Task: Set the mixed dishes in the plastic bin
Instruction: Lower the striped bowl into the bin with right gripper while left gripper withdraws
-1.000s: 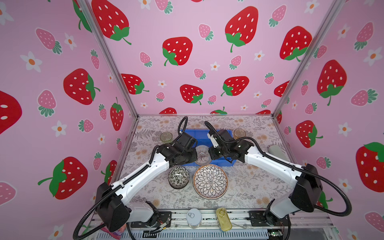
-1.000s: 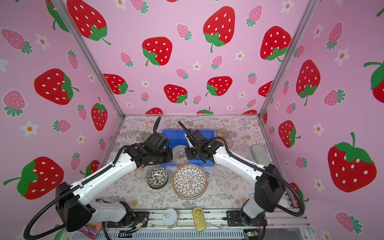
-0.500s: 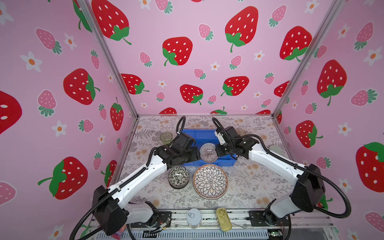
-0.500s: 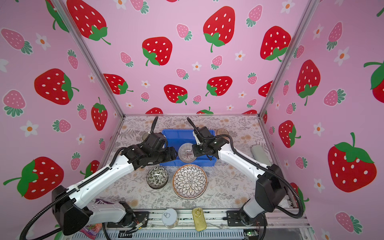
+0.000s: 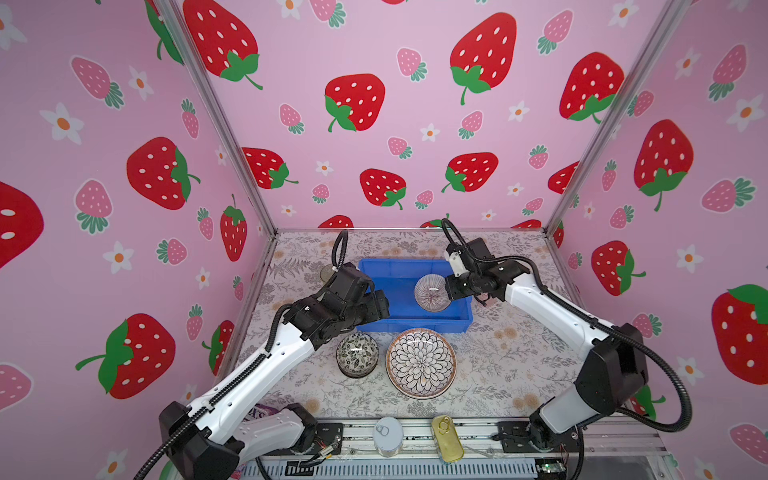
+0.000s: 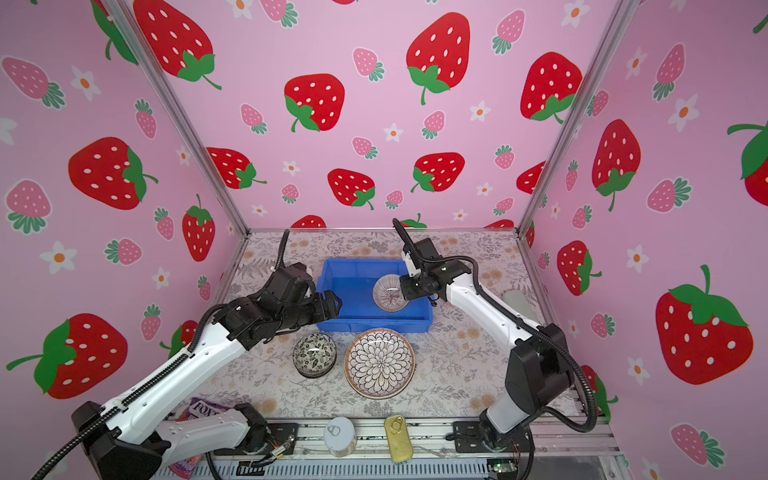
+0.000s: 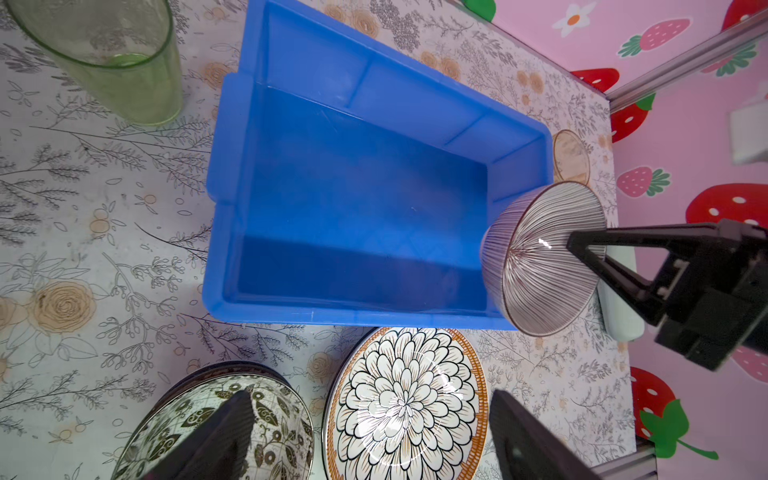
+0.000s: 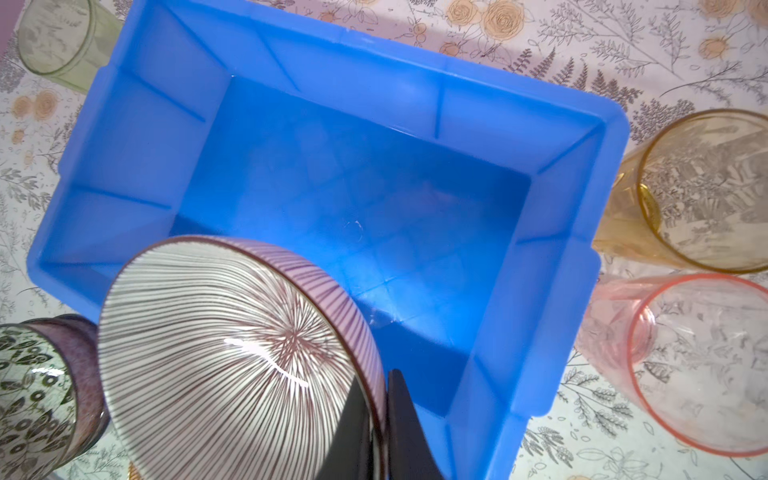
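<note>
Two arms reach toward the plastic bin, which sits on the floral-print desk toward the far middle. The right gripper is clamped on the rim of the purple-striped bowl, one finger inside and one outside. That bowl hangs tilted over the right part of the bin, its striped inside turned up; whether it touches the bin's floor cannot be told. The left gripper hovers at the bin's near-left corner with its jaws spread wide apart. Just near of the bin, on the desk, lie the black-floral bowl and, beside it on the right, the petal-patterned plate. A green tumbler stands just left of the bin's far-left corner. An amber tumbler and a pink tumbler stand next to each other just right of the bin. At the near edge, on the rail, sit a silver round tin and a gold oval tin.
</note>
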### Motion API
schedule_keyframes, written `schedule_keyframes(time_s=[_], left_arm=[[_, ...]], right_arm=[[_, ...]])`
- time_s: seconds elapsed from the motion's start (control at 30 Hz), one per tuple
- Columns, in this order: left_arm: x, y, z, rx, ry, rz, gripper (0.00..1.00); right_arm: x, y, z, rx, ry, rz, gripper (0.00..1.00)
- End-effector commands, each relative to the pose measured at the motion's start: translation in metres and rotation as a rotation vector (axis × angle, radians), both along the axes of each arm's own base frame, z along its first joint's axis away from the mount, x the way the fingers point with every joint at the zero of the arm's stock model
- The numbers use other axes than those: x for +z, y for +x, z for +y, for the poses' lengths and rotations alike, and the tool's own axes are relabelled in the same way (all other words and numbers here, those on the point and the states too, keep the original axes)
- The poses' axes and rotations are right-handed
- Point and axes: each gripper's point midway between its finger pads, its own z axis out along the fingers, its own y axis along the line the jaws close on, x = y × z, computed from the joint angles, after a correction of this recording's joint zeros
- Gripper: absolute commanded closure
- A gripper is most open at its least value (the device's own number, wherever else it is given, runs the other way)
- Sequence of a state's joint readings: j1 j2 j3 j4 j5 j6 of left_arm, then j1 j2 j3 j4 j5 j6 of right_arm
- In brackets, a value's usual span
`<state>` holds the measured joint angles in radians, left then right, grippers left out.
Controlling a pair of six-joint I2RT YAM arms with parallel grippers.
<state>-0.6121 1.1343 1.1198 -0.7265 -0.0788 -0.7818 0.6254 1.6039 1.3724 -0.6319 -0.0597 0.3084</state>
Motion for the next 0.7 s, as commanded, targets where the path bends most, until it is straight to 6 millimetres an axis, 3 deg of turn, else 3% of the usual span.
schedule_keyframes(time_s=[0.0, 0.37, 0.67], left_arm=[[-0.008, -0.004, 0.017, 0.033, 0.033, 0.021, 0.09], [-0.016, -0.006, 0.026, 0.04, 0.008, 0.041, 0.09], [-0.021, -0.009, 0.031, 0.047, -0.004, 0.05, 0.09]], right_arm=[[0.001, 0.008, -0.003, 0.025, -0.022, 0.005, 1.0], [-0.036, 0.021, -0.017, 0.047, -0.141, 0.071, 1.0], [-0.057, 0.026, -0.015, 0.039, -0.15, 0.097, 1.0]])
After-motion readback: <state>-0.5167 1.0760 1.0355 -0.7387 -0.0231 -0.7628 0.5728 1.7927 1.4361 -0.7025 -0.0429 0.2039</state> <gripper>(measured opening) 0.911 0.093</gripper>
